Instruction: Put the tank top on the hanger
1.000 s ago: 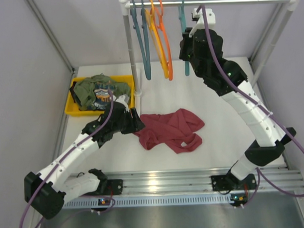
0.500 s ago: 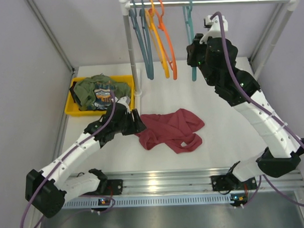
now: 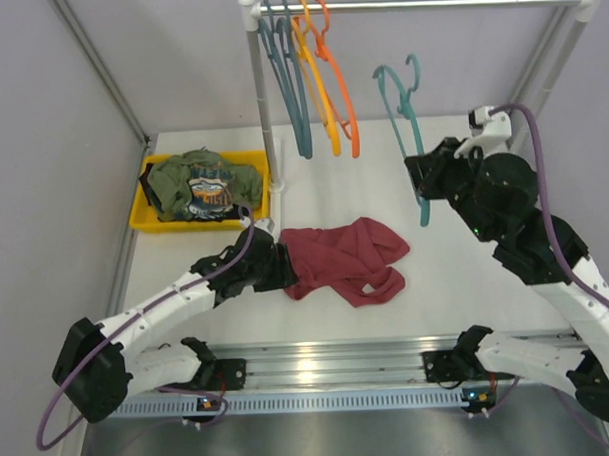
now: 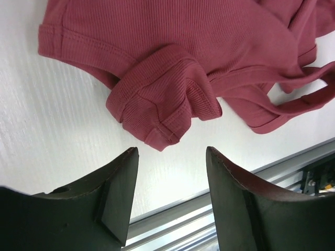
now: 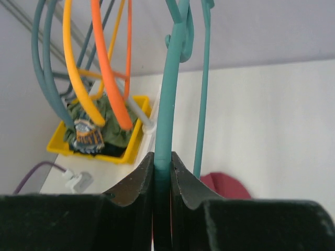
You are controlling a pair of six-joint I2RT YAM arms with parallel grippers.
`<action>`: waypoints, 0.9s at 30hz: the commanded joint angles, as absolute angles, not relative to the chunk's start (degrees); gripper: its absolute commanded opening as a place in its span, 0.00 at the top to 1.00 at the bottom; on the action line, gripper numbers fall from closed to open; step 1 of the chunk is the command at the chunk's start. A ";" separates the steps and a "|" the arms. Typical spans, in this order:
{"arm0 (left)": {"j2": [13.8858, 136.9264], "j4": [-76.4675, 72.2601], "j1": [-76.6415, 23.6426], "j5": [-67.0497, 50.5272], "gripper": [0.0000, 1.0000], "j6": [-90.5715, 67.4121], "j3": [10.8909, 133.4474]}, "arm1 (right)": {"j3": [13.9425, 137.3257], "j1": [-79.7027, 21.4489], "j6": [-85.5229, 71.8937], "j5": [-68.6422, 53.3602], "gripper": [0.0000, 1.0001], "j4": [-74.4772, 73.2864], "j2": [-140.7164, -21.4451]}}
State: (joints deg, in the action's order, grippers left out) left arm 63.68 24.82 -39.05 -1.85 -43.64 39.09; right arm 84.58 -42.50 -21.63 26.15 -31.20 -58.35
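**Hanger** (image 3: 418, 154): teal. Clear of the rail (image 3: 427, 3), upright in the air over the right half of the table (image 3: 466, 272), hook uppermost. Pinched low on one bar by the right gripper (image 3: 426, 181); in the wrist view, jaws pressed tight on the teal plastic (image 5: 168, 104), no gap showing.

**Top** (image 3: 346, 257): maroon. Crumpled on the table centre, straps toward the near right. Well apart from the hanger, with no part of it on the hanger.

**Left gripper** (image 3: 284, 269): low at the top's left edge. Jaws spread wide in the wrist view, with a folded hem corner (image 4: 157, 123) just ahead of the fingertips. No cloth caught between them as far as can be seen.

**Other stock:** orange hanger (image 3: 336, 82), yellow hanger (image 3: 315, 83) and slate-blue hangers (image 3: 284, 79), all on the rail's left end. Green garment (image 3: 198, 182) in a yellow bin (image 3: 142, 216) at the far left.

**Progress, judged:**
- Done: hanger free of the rail and in hand.
- Not yet done: gripping the top, opening a strap or the neck, feeding both hanger shoulders inside, and seating the straps.
- Stage: early, with the dressing itself not begun.
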 commanded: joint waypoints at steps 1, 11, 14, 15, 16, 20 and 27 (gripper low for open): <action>64.77 20.22 -42.18 4.04 0.41 -45.53 38.23 | 77.36 -41.92 -29.59 18.83 1.00 -35.32 -48.91; 67.15 17.33 -44.03 11.25 0.49 -45.18 36.39 | 53.81 -42.10 -42.97 -2.36 1.00 -42.62 -30.51; 68.11 15.48 -44.21 11.60 0.55 -45.44 35.60 | 52.65 -42.10 -43.77 -6.67 1.00 -44.64 -27.52; 68.55 14.95 -44.30 11.43 0.57 -45.53 35.33 | 52.99 -42.01 -43.68 -7.03 1.00 -45.61 -26.81; 68.99 14.42 -44.47 11.51 0.59 -45.88 35.33 | 53.43 -42.10 -42.99 -7.38 1.00 -46.49 -26.20; 71.01 14.67 -45.09 12.04 0.69 -45.53 36.91 | 54.41 -42.10 -40.70 -10.80 1.00 -49.75 -27.51; 73.74 16.08 -45.17 13.88 0.84 -44.12 39.90 | 52.73 -42.10 -40.70 -21.70 1.00 -47.11 -29.09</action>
State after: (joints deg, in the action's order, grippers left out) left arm 72.66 17.82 -44.84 11.70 -45.12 36.56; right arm 52.14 -42.46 -41.52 -15.51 -49.28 -28.23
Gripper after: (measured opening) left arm 0.178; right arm 0.131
